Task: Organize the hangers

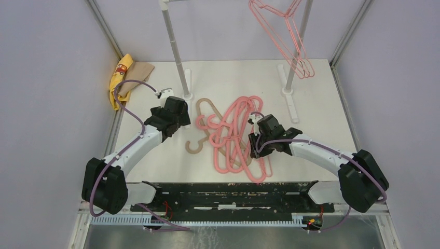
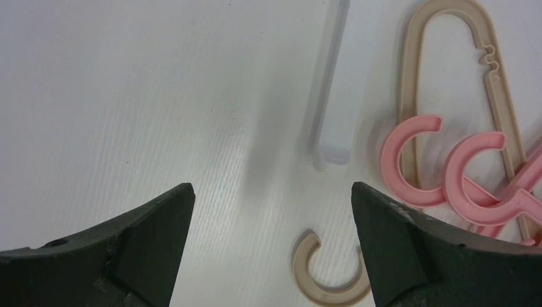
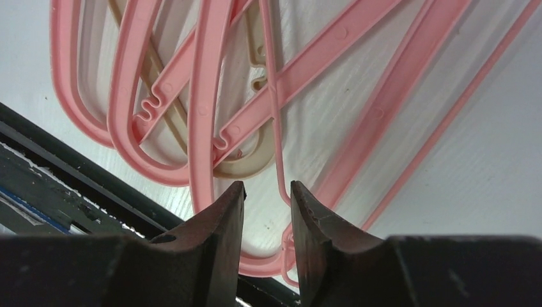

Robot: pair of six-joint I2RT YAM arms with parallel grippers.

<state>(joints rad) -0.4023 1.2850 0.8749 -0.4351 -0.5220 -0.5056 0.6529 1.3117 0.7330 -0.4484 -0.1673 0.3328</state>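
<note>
A tangled pile of thick pink hangers [image 1: 233, 136] lies mid-table, with a tan-beige hanger [image 1: 203, 115] under its left side and the tan hook [image 1: 194, 147] sticking out. Thin pink wire hangers [image 1: 290, 39] hang from the rack at the back right. My left gripper [image 1: 175, 120] hovers left of the pile, wide open and empty; its view shows the tan hook [image 2: 332, 278] by its right finger and two pink hooks [image 2: 409, 160]. My right gripper [image 1: 256, 144] is low over the pile's right side. Its jaws [image 3: 268, 184] stand narrowly apart, holding nothing, a thin pink wire [image 3: 276, 128] just beyond them.
Two white rack poles [image 1: 174, 41] [image 1: 300, 46] stand on flat feet [image 1: 186, 85] [image 1: 290, 104] at the back. A yellow-and-tan cloth [image 1: 124, 78] lies at the back left corner. A black frame [image 1: 228, 193] runs along the near edge. Walls enclose the table's sides.
</note>
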